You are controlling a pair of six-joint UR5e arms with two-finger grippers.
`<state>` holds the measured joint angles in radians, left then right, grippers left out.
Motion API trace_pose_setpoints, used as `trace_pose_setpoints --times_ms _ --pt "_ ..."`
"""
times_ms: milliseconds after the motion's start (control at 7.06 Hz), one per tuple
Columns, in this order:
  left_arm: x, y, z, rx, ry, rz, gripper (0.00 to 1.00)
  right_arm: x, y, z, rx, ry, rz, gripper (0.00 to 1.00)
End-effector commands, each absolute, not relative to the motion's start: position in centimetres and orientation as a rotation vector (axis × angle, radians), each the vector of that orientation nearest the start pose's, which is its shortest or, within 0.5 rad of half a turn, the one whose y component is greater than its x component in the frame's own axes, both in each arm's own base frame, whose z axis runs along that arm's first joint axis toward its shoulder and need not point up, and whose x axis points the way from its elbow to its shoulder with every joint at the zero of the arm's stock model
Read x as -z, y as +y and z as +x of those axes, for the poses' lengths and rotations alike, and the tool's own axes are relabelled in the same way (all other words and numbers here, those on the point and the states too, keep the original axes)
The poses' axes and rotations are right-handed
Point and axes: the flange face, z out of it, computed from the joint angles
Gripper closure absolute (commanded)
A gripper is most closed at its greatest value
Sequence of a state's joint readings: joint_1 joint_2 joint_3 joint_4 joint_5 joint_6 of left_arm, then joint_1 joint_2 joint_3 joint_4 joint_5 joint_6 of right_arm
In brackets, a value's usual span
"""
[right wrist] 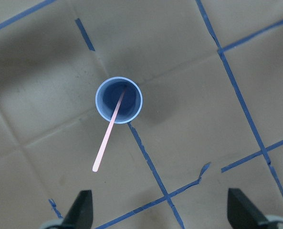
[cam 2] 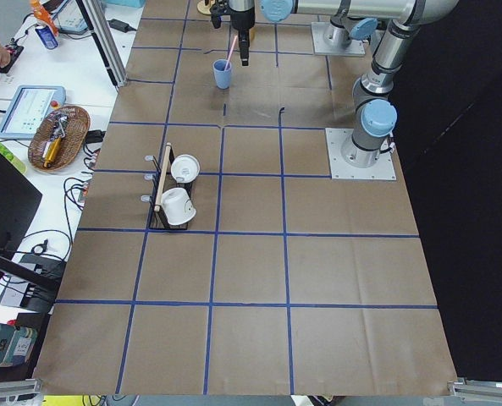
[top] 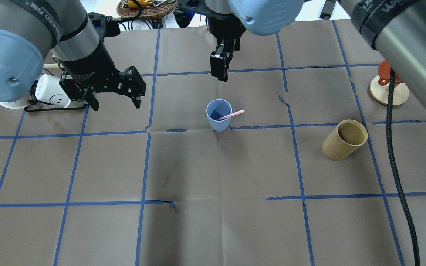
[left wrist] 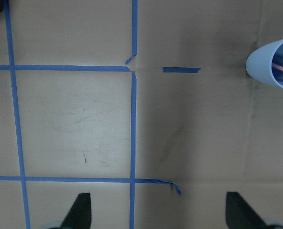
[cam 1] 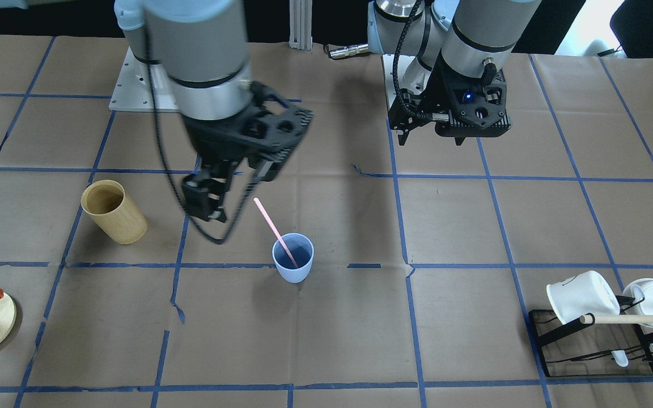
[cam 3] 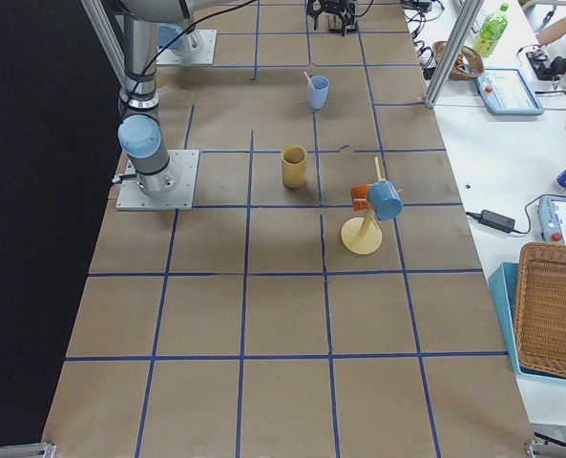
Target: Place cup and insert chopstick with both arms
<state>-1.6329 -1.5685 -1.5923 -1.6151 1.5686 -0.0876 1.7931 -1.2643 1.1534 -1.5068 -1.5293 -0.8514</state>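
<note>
While both arms hang clear of it, the cup (top: 218, 122) stands upright near the middle of the table (top: 213, 229), its base at one of the blue tape lines on the brown paper. The chopstick (top: 232, 114) sits inside it, lower end down in the dark blue interior, upper end leaning out over the rim toward the robot's right. Nothing grips either one.

Above the table just beyond the cup, the right gripper (top: 221, 75) points down with its fingers spread wide and empty (its wrist camera looks straight down on the cup and the slanting stick, with a fingertip (right wrist: 81, 210) at each lower corner). The left gripper (top: 117, 105) hovers well apart from the cup on the robot's left, also released, with its fingers splayed over bare paper.

A tan wooden cylinder (top: 344, 139) stands to the robot's right of the cup. A white mug (top: 52, 95) with a smiley face hangs on a black rack behind the left gripper.
</note>
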Motion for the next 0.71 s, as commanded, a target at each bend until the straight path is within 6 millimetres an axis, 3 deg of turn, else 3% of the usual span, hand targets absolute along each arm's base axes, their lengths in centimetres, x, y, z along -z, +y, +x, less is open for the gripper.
trace_pose_setpoints --times_ms 0,142,283,425,566 --pt "-47.5 -47.5 -16.4 -0.099 3.137 -0.039 0.00 -53.7 -57.2 18.5 0.109 2.740 -1.334 0.01" --pt "-47.5 -47.4 -16.4 -0.099 3.138 -0.036 0.00 -53.1 -57.3 16.6 0.075 2.860 -1.038 0.01" --pt "-47.5 -47.4 -16.4 -0.096 3.138 -0.036 0.00 -54.4 -57.0 12.1 0.096 2.970 -0.683 0.01" --pt "-47.5 -47.4 -16.4 -0.099 3.137 -0.036 0.00 -52.2 -56.4 8.0 -0.010 3.129 -0.307 0.00" --pt "-47.4 -47.4 -16.4 -0.101 3.136 -0.036 0.00 -52.6 -53.6 7.8 0.033 3.194 -0.109 0.00"
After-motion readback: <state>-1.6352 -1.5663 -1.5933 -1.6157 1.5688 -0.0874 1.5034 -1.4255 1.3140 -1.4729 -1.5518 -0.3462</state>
